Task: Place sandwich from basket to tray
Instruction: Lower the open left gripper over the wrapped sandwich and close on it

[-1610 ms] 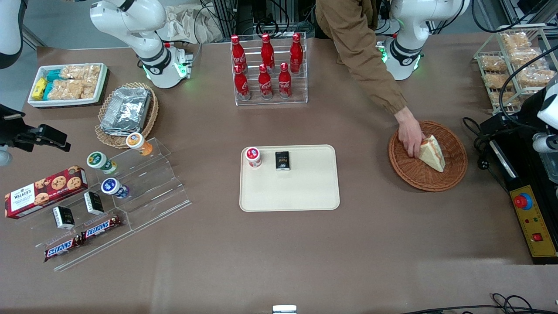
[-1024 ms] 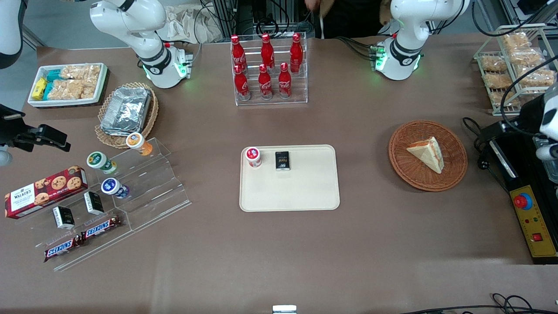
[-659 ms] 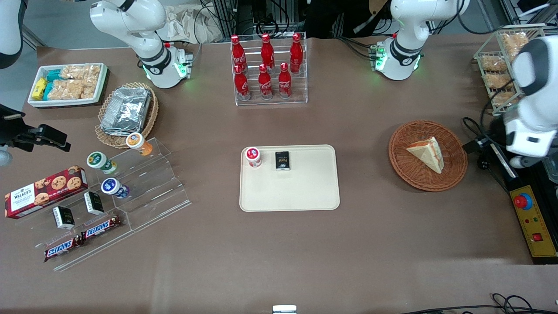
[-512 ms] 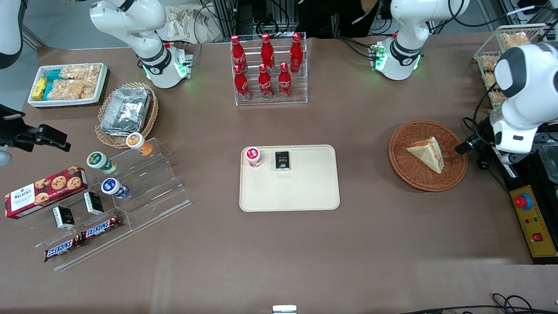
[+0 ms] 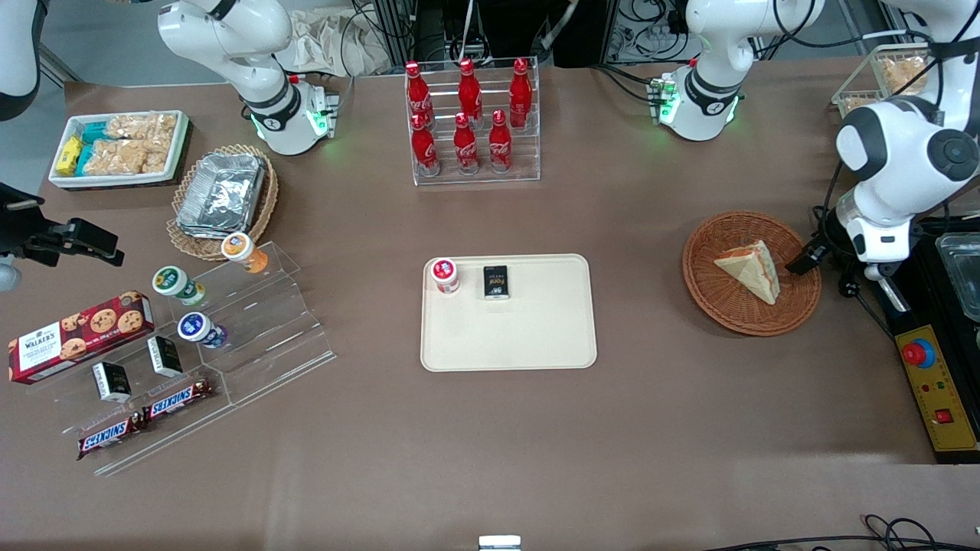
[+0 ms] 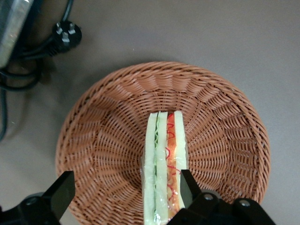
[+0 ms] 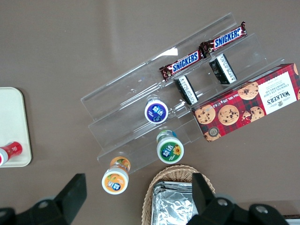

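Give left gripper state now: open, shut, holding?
Left gripper: jaws open, empty, above the round reddish-brown wicker basket, not yet around the wrapped triangular sandwich.

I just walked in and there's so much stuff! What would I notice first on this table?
Probably the sandwich lying in the round brown basket toward the working arm's end of the table, with the robot's gripper hanging open just above it. In the middle lies the cream tray, and farther from the front camera stands a rack of bright red bottles.
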### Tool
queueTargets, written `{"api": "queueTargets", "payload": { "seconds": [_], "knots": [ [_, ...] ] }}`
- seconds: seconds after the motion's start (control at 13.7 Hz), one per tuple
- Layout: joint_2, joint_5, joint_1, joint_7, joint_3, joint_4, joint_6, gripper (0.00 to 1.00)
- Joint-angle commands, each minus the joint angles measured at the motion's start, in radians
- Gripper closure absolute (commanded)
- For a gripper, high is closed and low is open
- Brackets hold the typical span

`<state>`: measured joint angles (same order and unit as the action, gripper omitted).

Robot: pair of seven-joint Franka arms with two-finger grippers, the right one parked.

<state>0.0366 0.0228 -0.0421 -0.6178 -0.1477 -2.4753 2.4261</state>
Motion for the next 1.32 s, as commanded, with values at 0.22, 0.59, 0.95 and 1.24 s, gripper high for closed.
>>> {"api": "queueTargets", "payload": {
  "seconds": [0.22, 0.59, 0.95, 1.24],
  "knots": [
    [-0.047, 0.101, 0.013, -0.057, 0.036, -0.063, 0.134, 0.00],
    [-0.075, 0.101, 0.015, -0.123, 0.091, -0.131, 0.244, 0.02],
    [-0.098, 0.101, 0.015, -0.125, 0.092, -0.145, 0.263, 1.00],
    [-0.052, 0.098, 0.015, -0.106, 0.099, -0.126, 0.205, 1.00]
  ]
}}
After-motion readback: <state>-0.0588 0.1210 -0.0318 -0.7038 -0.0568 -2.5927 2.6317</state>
